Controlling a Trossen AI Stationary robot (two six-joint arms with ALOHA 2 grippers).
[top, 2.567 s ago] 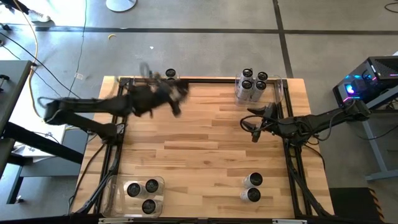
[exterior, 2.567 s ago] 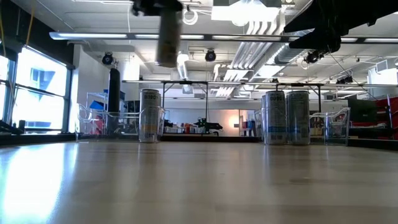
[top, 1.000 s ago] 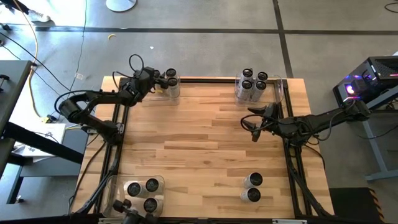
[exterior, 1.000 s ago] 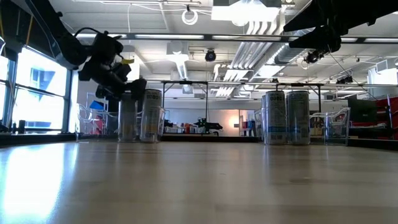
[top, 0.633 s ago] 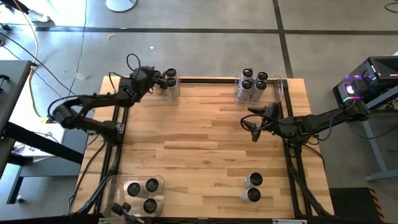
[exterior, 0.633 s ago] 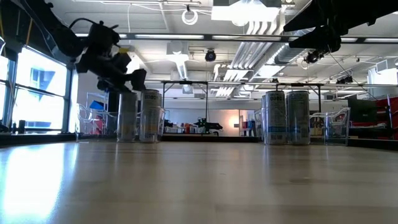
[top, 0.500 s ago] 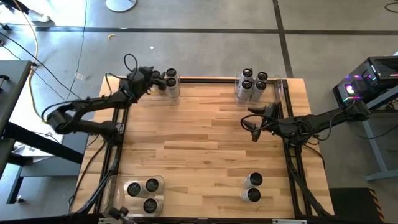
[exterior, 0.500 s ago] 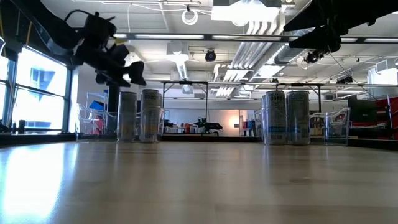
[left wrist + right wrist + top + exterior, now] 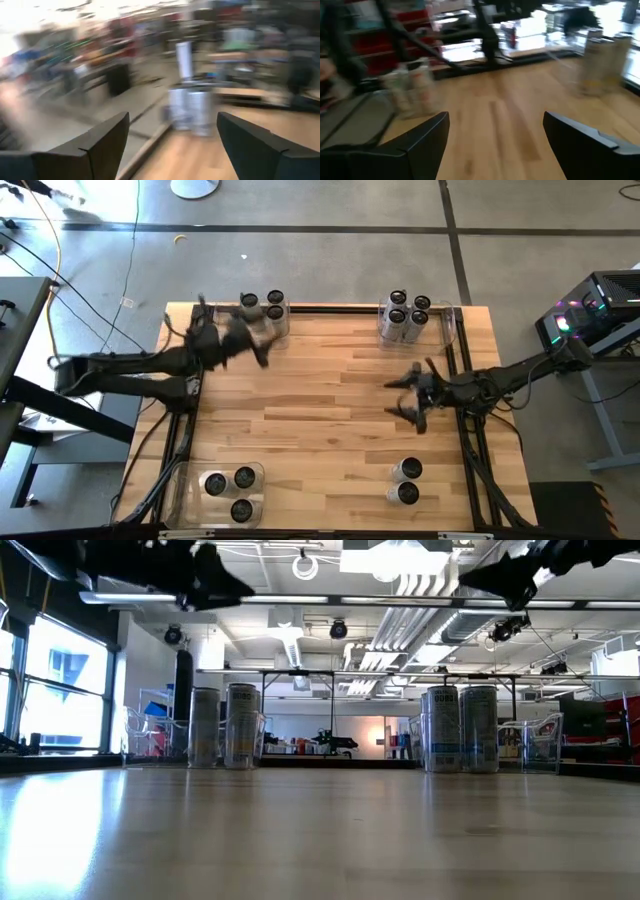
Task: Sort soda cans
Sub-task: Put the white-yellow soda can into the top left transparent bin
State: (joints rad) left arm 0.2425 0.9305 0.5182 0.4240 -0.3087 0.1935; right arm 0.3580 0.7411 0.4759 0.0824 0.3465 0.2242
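**Q:** Grippers first: how are they seen?

**A:** Left gripper (image 9: 262, 352) is seen in the high view, blurred, above the table's far left part, near a group of three soda cans (image 9: 263, 308) at the far left corner. In its wrist view the fingers are spread wide and nothing is held between them. Right gripper (image 9: 407, 395) is found over the right side of the wooden table (image 9: 330, 420), also spread wide and empty.

**Q:** How far along is the sorting judged to be?

**A:** Well advanced, it is judged. Four cans (image 9: 406, 313) are gathered in a clear bin (image 9: 452, 323) at the far right corner. Three more cans (image 9: 231, 492) are grouped in a clear bin (image 9: 180, 483) at the near left corner. Two cans (image 9: 406, 481) are left loose on the bare wood at the near right, well apart from any bin; these are taken to be what remains. The far left group is inside a clear bin too.

**Q:** Which way are the cans pointed?

**A:** Every can is stood upright, its long axis vertical, dark round top turned up. None is seen tipped or lying down.
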